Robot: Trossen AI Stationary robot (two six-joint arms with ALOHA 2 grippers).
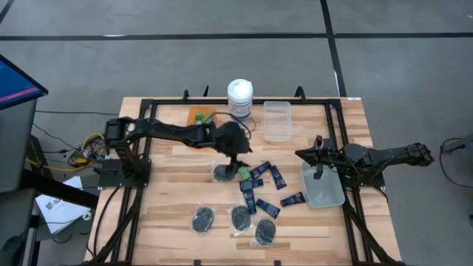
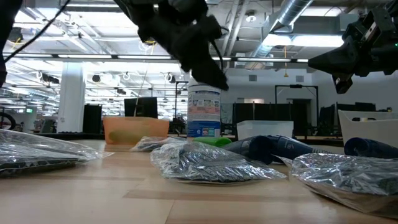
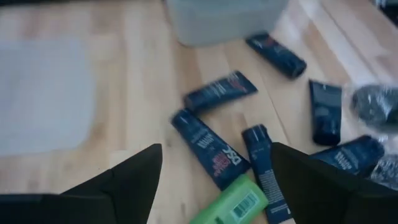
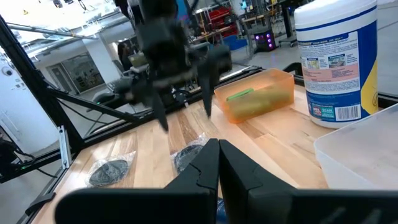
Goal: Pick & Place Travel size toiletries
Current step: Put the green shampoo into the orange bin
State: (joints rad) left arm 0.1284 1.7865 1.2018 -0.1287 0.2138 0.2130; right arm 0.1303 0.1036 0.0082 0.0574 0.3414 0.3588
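Hovers wide open and empty, left gripper over green bottle lying among navy tubes mid-table, apparently touching one, so could pinch both; parked shut on nothing above the clear bin, right gripper.

Tubes lie mid-table, bin behind, packets in front.

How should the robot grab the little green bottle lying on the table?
Probably from straight above, across the middle of the green bottle. It lies flat with navy tubes close beside it, so pinch its narrow sides. The open left gripper already hovers over it.
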